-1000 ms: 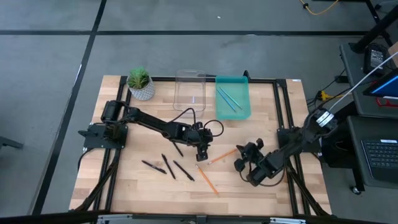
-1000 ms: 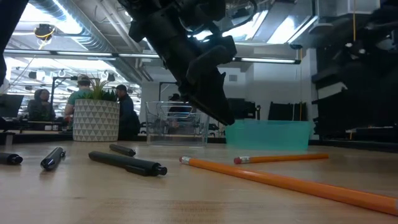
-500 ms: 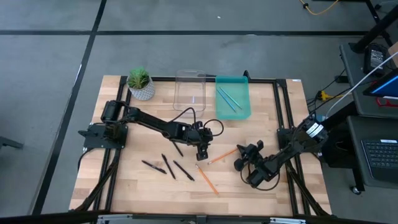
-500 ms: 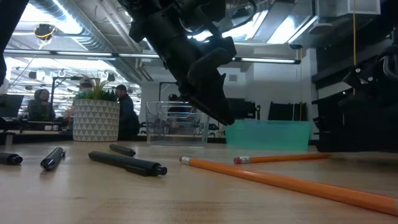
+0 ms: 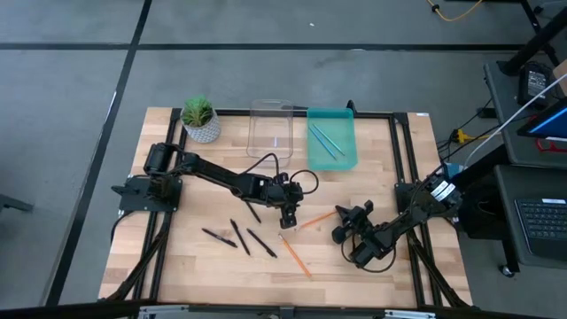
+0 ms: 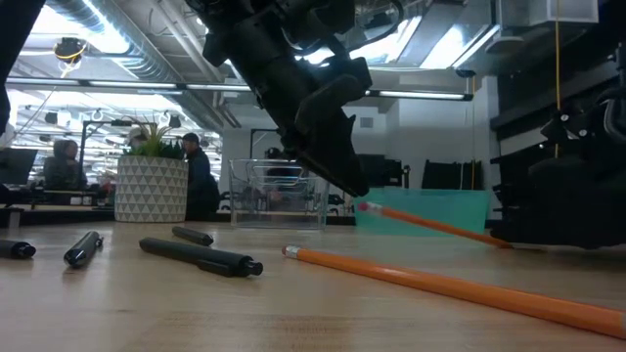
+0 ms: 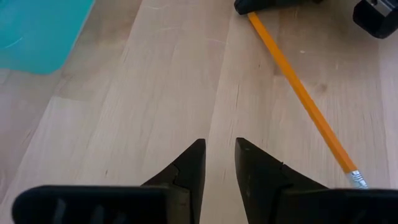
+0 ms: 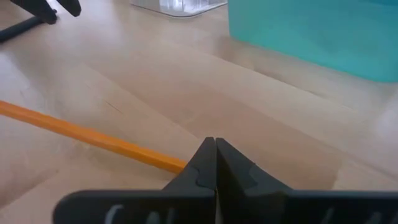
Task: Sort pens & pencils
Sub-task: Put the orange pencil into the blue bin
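— Where is the right gripper (image 5: pixel 340 227)?

— Low over the table (image 5: pixel 354 275), right of the middle. Its fingers (image 8: pixel 214 163) are pressed together on one end of an orange pencil (image 6: pixel 430 224). In the low view that pencil slants, its eraser end raised off the wood.

— And the left gripper (image 5: pixel 287 220)?

— At mid-table, just beside the raised pencil's free end. Its fingers (image 7: pixel 193 165) stand slightly apart with nothing between them, only bare wood below.

— The other pencils?

— A second orange pencil (image 5: pixel 295 252) lies flat in front of the left gripper. Two light blue pencils (image 5: pixel 324 140) lie in the teal tray (image 5: pixel 347 159) at the back.

— The pens?

— Four black pens (image 5: pixel 236 234) lie loose on the wood, left of the middle; one is partly under the left arm. The clear bin (image 5: pixel 270 128) stands next to the teal tray, and a potted plant (image 5: pixel 199 118) sits at the back left corner. People show far off in the room behind.
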You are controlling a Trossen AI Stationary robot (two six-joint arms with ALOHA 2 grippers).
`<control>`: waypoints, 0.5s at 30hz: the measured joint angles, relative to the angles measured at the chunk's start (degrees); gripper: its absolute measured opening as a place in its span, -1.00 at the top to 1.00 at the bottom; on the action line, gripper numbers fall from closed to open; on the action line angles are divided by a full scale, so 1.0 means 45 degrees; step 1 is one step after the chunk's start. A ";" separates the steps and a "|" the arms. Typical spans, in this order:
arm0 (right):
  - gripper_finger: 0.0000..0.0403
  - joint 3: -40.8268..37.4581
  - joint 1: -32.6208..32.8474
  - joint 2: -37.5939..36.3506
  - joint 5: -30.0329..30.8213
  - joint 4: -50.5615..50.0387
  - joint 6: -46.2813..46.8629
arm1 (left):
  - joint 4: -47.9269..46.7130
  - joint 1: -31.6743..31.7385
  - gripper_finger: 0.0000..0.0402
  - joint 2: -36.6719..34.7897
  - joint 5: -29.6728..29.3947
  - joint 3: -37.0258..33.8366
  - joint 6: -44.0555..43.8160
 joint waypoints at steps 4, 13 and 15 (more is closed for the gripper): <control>1.00 0.0000 0.0000 -0.0003 -0.0064 -0.0005 0.0001 | 0.0000 0.0005 0.60 0.0000 0.0000 0.0000 -0.0010; 1.00 0.0000 0.0000 -0.0005 -0.0172 -0.0005 0.0000 | 0.0051 -0.0045 0.60 -0.0295 0.0005 -0.0003 -0.0021; 1.00 -0.0004 0.0000 -0.0005 -0.0177 -0.0005 0.0000 | 0.0068 -0.0133 0.60 -0.0569 -0.0029 0.0051 -0.0021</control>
